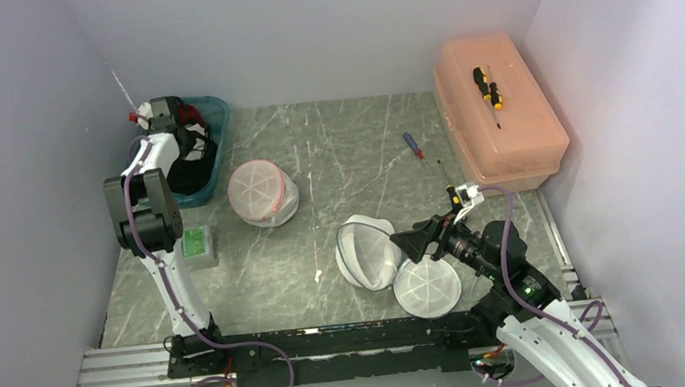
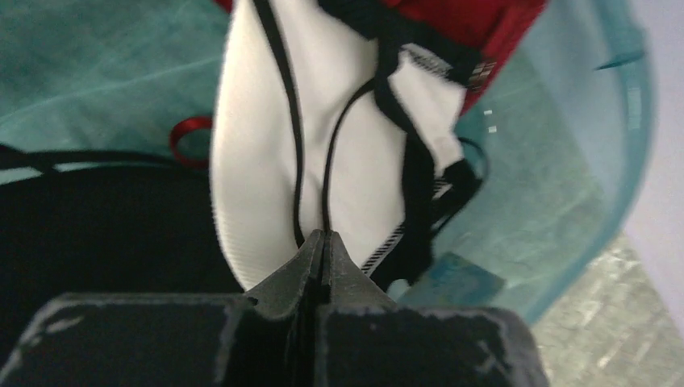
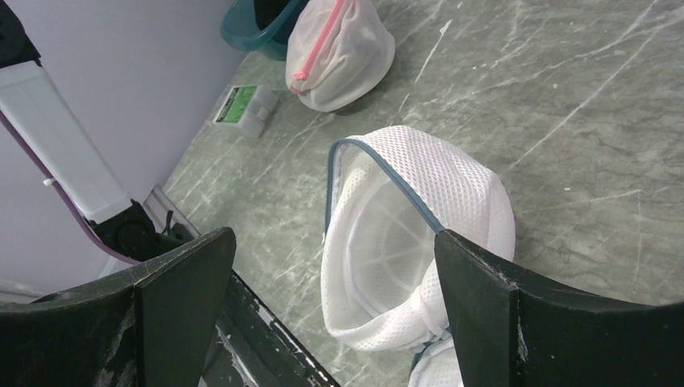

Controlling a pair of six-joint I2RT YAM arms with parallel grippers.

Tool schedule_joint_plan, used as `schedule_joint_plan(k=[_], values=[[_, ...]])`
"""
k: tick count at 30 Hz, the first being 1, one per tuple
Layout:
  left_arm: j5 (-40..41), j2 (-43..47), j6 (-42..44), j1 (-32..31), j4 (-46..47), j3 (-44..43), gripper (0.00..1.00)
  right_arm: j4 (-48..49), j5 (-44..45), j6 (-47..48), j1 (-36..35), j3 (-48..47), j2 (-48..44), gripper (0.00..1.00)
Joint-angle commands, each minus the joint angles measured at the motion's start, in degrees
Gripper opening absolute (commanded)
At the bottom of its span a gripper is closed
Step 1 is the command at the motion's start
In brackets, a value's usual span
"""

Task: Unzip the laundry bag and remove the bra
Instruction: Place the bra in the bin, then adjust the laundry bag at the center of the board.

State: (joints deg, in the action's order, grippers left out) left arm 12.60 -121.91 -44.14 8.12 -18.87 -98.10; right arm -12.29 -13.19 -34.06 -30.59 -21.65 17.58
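Left gripper pinched on the ribbed white bra over the translucent teal tub; right gripper spread wide, domed mesh laundry bag beyond its fingertips

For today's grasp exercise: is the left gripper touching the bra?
Touching. In the left wrist view the left gripper pinches the black straps of the bra.

In the left wrist view, the white-and-red fabric bra with thin black straps is blurred and cut off at the top edge; the translucent teal plastic tub around it runs off frame.
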Motion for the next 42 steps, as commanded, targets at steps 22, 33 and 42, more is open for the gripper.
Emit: schedule_joint_plan(k=[22,33,42], values=[[-12.79,22.86,1.63,-2.89,5.06,7.71,0.59,-1.28,6.07,3.50,-0.35,-6.35,4.21,1.00],[-18.56,45.84,16.62,-33.92,-2.82,21.25,0.84,-5.91,11.91,2.34,-0.36,-5.96,7.92,1.00],[-26.45,39.77,35.43,-50.33,-11.51,24.35,0.95,-9.73,12.76,0.06,-0.40,-1.84,-0.97,0.99]])
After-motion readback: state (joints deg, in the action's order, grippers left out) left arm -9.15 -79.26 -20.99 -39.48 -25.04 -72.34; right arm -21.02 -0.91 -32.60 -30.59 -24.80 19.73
